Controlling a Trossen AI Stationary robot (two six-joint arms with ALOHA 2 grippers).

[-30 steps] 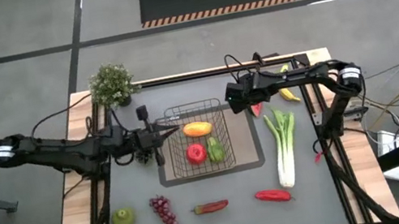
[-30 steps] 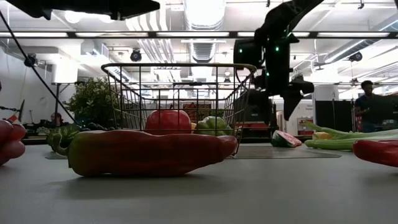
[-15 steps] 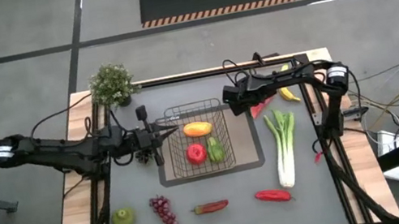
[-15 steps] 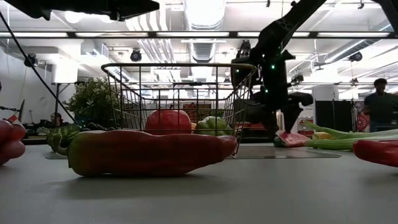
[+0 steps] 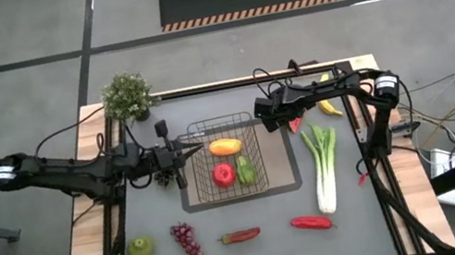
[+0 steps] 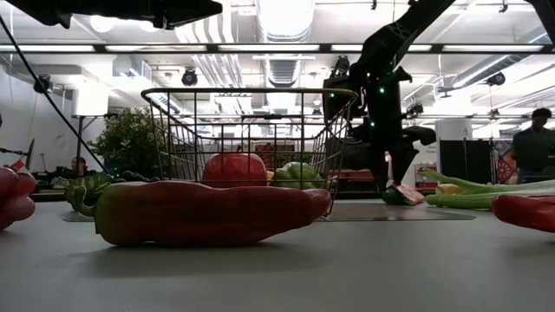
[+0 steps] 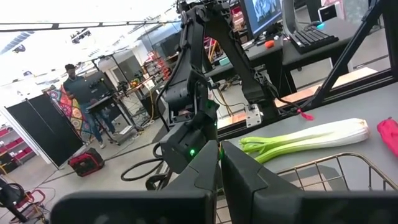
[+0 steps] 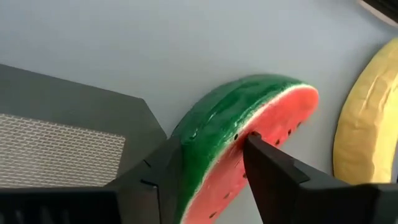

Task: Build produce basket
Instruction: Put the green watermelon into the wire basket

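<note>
The dark wire basket (image 5: 202, 193) stands on the grey mat (image 5: 285, 177) and holds an orange piece (image 5: 224, 147), a red apple (image 5: 224, 174) and a green bell pepper (image 5: 246, 173). My right gripper (image 5: 289, 121) is down at the table just right of the basket, shut on the watermelon slice (image 8: 249, 106), which also shows in the low view (image 6: 404, 195). My left gripper (image 5: 199, 150) is shut and empty, hovering above the basket's left rim; its fingertips (image 7: 219, 155) point toward the table's right. My right gripper pinches the watermelon slice between its two fingers, one finger (image 8: 152, 180) on the green rind (image 8: 205, 124), the other (image 8: 273, 168) on the red flesh (image 8: 227, 168). The fingers come from above, pointing down. The slice rests on the table (image 6: 408, 201).
A banana (image 5: 329, 106) and a long leek (image 5: 322, 163) lie to the right of the slice. Along the near side lie a green fruit (image 5: 140, 248), purple grapes (image 5: 186, 241) and two red peppers (image 5: 240, 235) (image 5: 311, 222). A potted plant (image 5: 128, 95) stands far left.
My right gripper has come down from beside the basket's top rim to the table, a little toward the table's left, and its fingers now stand on the watermelon slice. The slice stays on the table.
</note>
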